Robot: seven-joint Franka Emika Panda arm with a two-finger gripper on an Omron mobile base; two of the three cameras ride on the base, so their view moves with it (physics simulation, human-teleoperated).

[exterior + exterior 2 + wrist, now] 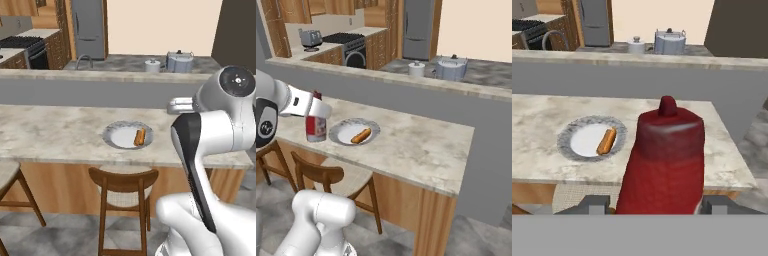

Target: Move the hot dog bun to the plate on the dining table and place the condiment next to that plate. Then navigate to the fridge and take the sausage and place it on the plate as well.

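Observation:
On the dining table [55,132] [421,145] lies the pale grey plate [120,136] [343,132] [579,142] with the orange-tan hot dog bun [140,136] [360,135] [606,141] on it. My gripper [316,116] [657,205] is shut on the red condiment [315,127] [664,160], held upright just beside the plate, near the table's front edge. I cannot tell if the bottle's base touches the top. In the left base view my own arm hides the bottle. The grey fridge [89,22] [418,27] [594,20] stands closed at the far back. The sausage is out of view.
A wooden stool [122,182] [321,175] stands under the table's front edge. Behind the table runs a grey ledge [100,75], with a counter holding a pot [152,65] and a kettle [179,61]. A stove [25,47] [353,47] is at the back.

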